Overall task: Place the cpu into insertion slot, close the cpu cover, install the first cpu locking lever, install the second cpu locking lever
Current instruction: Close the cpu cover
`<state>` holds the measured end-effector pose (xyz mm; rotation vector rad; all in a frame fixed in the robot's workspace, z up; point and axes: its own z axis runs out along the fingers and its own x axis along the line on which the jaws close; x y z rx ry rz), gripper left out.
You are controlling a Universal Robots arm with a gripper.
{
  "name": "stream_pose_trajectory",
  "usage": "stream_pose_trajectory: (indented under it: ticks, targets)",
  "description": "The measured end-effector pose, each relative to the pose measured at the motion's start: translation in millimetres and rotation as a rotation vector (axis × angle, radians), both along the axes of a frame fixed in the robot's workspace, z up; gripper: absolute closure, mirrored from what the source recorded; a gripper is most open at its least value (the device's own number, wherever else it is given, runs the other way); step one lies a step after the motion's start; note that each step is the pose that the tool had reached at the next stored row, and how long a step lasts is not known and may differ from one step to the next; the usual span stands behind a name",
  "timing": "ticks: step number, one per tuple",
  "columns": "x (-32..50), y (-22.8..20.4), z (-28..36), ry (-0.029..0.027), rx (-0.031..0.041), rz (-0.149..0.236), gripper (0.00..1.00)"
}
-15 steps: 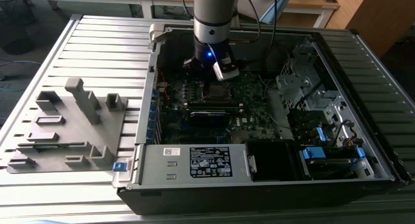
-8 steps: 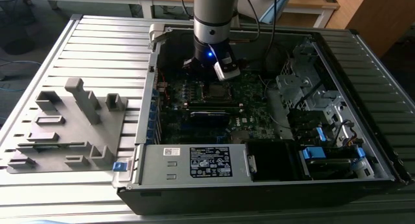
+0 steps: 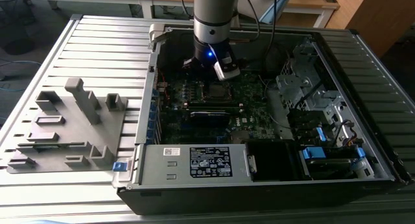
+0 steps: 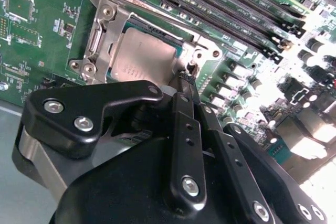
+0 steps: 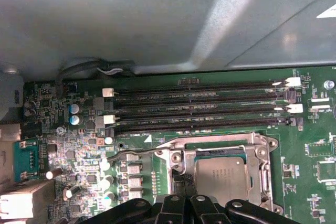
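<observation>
**Tool clenched at the socket corner, chip already under its frame**

Chip (image 4: pixel 142 56) seated in the socket (image 3: pixel 217 91), thin metal frame (image 4: pixel 97 40) down over it, bare face showing through the window. Tool (image 4: pixel 186 77) clenched, tips pressed together with nothing seen between them. Touching the socket corner beside a lever (image 5: pixel 134 153), or just short of it; cannot tell which. All of it deep inside the open case (image 3: pixel 259 199), lying on the counter (image 3: pixel 97 44) toward the edge at the exterior view's right.

Likeliest trouble, by the look of it: slipping off the thin lever wire. Could send the clenched tip into the small parts on the board (image 4: pixel 52 51) just beside the socket, or scrape it across the chip's face. Could also let a half-hooked lever spring back and lift the frame, leaving the chip loose. Cannot tell whether either lever is caught under its hook, so safer to treat both as free. Most to fear from a slantwise push rather than one along the lever's swing.

From the second wrist view: the tip itself right at the corner, and the frame's screws. From the first wrist view: the lever's handle end reaching out past the socket corner over the board, plus the long memory slots (image 5: pixel 199 111) running alongside. From the exterior view: the arm (image 3: pixel 211 20) standing straight down into the case, and a grey tray (image 3: pixel 71 136) near the counter's opposite edge.
</observation>
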<state>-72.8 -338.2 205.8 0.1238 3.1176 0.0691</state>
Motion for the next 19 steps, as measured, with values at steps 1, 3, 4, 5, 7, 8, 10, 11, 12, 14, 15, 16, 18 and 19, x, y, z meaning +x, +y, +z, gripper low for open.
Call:
stream_pose_trajectory:
  ticks: [1,3,4,5,7,8,10,11,12,14,15,16,18,19]
  targets:
    - [0.0,0.1,-0.5,0.0000,0.0000,0.000,0.89]
    - [0.0,0.1,-1.3,0.0001,-0.0002,0.000,0.89]
    - [0.0,0.1,-1.7,0.0001,-0.0002,0.000,0.89]
    - [-0.1,0.1,-1.9,0.0002,-0.0002,0.000,0.89]
    - [0.0,0.1,-2.5,0.0001,-0.0001,0.000,0.89]
    - [-0.1,0.1,-2.7,0.0001,-0.0002,0.000,0.89]
    - [-0.3,0.1,-2.9,0.0002,-0.0003,0.000,0.89]
    - [-0.3,0.1,-3.0,0.0001,-0.0002,0.000,0.89]
    - [-0.3,0.1,-3.1,0.0001,-0.0002,0.000,0.89]
    - [-0.4,0.1,-3.3,0.0000,-0.0001,0.000,0.89]
    - [-0.3,0.1,-3.7,-0.0001,0.0001,0.000,0.89]
    - [-0.3,0.2,-4.1,-0.0001,0.0002,0.000,0.89]
    - [-0.4,0.1,-5.0,0.0001,-0.0002,0.000,0.89]
    - [-0.4,0.1,-5.3,0.0001,-0.0003,0.000,0.89]
